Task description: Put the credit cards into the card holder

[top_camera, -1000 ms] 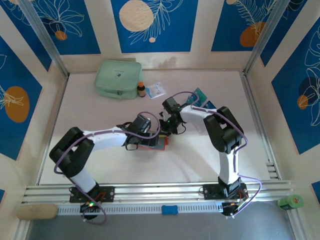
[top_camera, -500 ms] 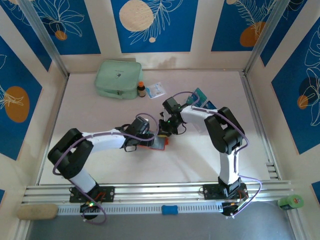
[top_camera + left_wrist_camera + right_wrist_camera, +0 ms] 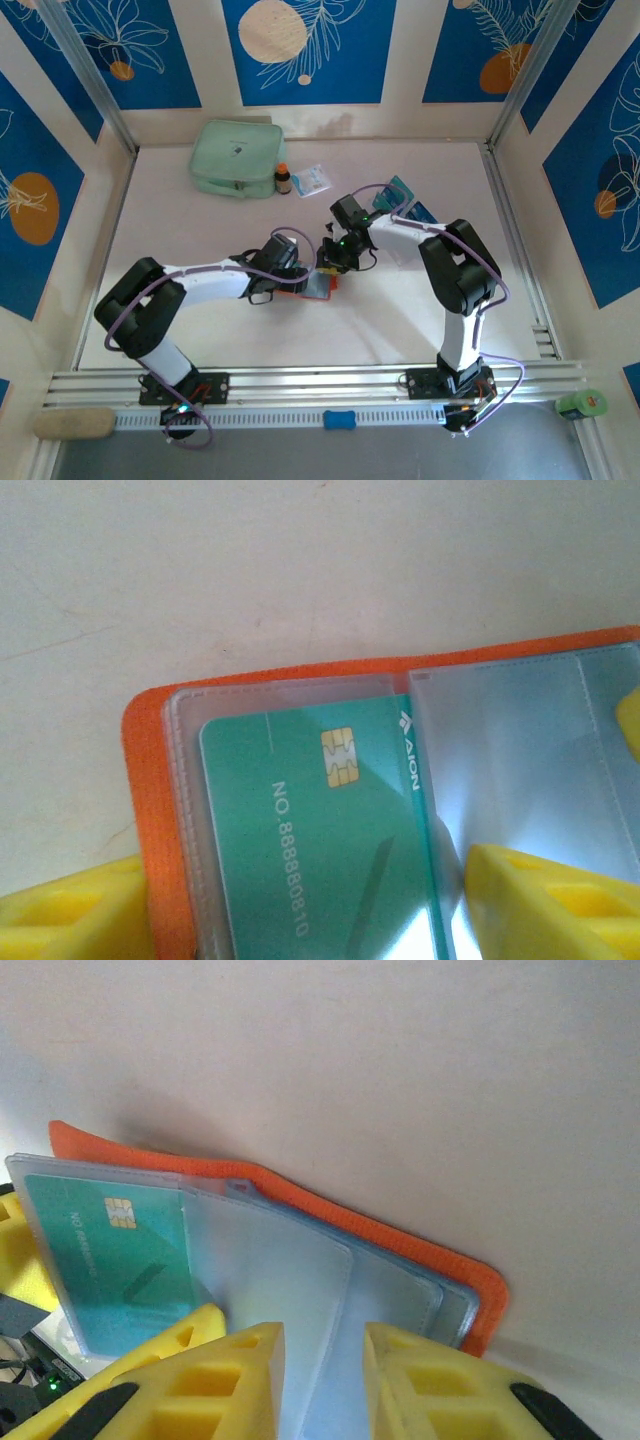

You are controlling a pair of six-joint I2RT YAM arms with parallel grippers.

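The orange card holder lies open mid-table. A teal credit card with a gold chip sits inside its left clear pocket, also seen as the teal card. My left gripper spans that card-bearing half: one yellow finger presses the orange edge, the other finger presses the pocket beside the card. My right gripper is open, with a clear pocket leaf loose between its fingers. Two more credit cards, teal and blue, lie at the back right.
A mint-green zip pouch sits at the back left, with a small brown bottle and a white-and-blue packet beside it. Both wrists crowd over the card holder. Metal rails border the table's sides.
My right gripper has opened from shut, freeing the clear pocket leaf. My left gripper has narrowed from wide open onto the card holder's left half. The right arm's elbow drifted slightly right.
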